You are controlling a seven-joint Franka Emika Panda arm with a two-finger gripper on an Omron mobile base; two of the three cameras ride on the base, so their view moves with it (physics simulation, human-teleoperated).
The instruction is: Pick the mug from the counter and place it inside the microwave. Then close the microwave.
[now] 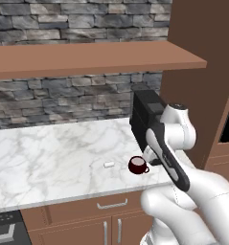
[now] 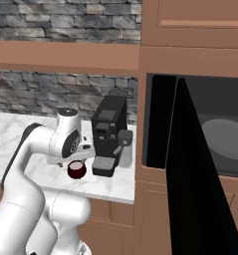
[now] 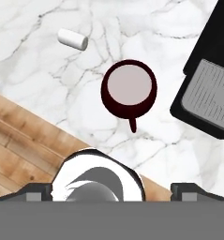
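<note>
Mug (image 3: 128, 89) of dark red, pale inside, stands upright on the white marble counter (image 1: 49, 153), seen from straight above in the hand view with its thin handle pointing to 6 o'clock. The gripper (image 3: 111, 193) hangs over it with its two dark tips spread to the far sides of the frame, jaws fully released and grasping nothing, the mug well clear of both. A small white cylinder (image 3: 72, 39) lies on its side at 10 o'clock from the mug, near but apart. At 3 o'clock sits the black coffee machine (image 3: 208, 75), its grey drip grate facing the mug.

In the left base view the mug (image 1: 138, 165) rests close to the counter's front edge, the white cylinder (image 1: 108, 164) just beside it at 9 o'clock and the coffee machine (image 1: 145, 115) behind at 1 o'clock (partly hidden by the white arm).

From the right base view, the mug (image 2: 76, 169) sits beneath the arm's wrist, the coffee machine (image 2: 109, 134) at 2 o'clock from it. Further right, the microwave (image 2: 210, 129) is set in brown cabinetry, its dark door (image 2: 190, 179) swung open toward the camera and the round grey turntable (image 2: 225, 139) visible inside.
</note>
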